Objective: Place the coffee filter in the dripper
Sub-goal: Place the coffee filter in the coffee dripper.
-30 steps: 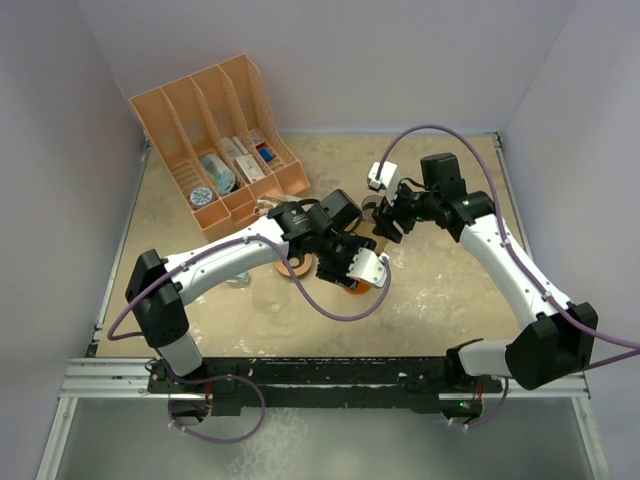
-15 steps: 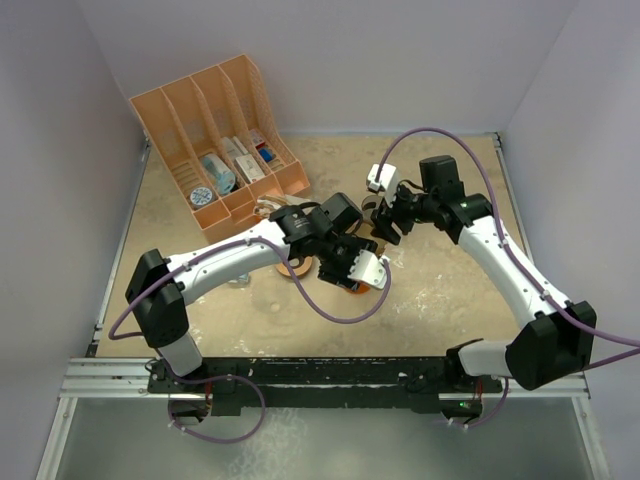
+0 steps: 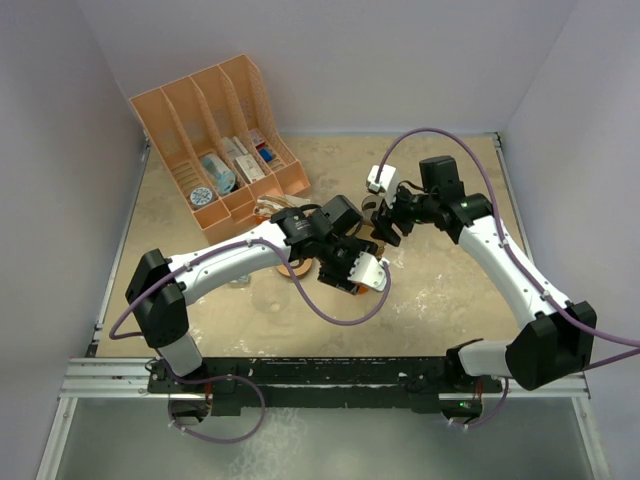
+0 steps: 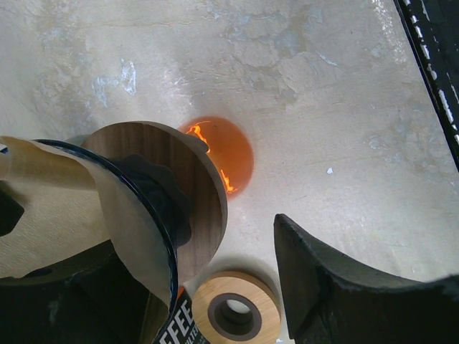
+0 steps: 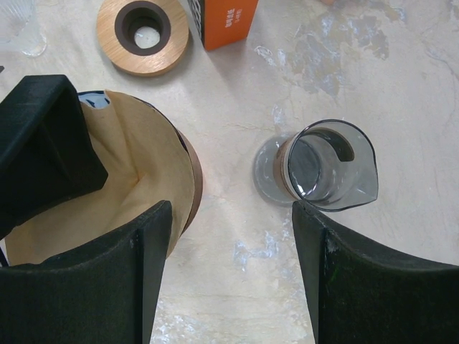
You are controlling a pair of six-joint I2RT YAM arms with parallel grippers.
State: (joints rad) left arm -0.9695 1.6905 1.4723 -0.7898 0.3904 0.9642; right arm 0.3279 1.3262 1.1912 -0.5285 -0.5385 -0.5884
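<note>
Pale mottled counter (image 3: 250, 325) in a white-walled bay, orange organizer (image 3: 215, 130) at the back left, and both arms met near the middle. Coffee filter (image 5: 93, 186) lay opened out inside the dripper (image 4: 176, 172), paper lining the cone and standing a little above the rim, wooden collar showing below it. Left end effector (image 3: 345, 265) was spread: one finger (image 4: 344, 287) stood clear of the collar with bare counter in the gap, the other reached over the rim into the dripper. Right end effector (image 5: 229, 229) was also spread, nothing between its fingers, poised just beside the filter's edge. Glass server (image 5: 330, 168) stood near the dripper, not touching; wooden ring (image 5: 143, 32) and orange box (image 5: 222, 18) lay beyond. Judged: placing nearly done, the step in hand being seating and letting go. From the left wrist the dripper looked tipped; could not tell whether it sat flat. Next move would call for a slow, straight withdrawal of both arms, no finger snagging the paper, and the dripper left level.
</note>
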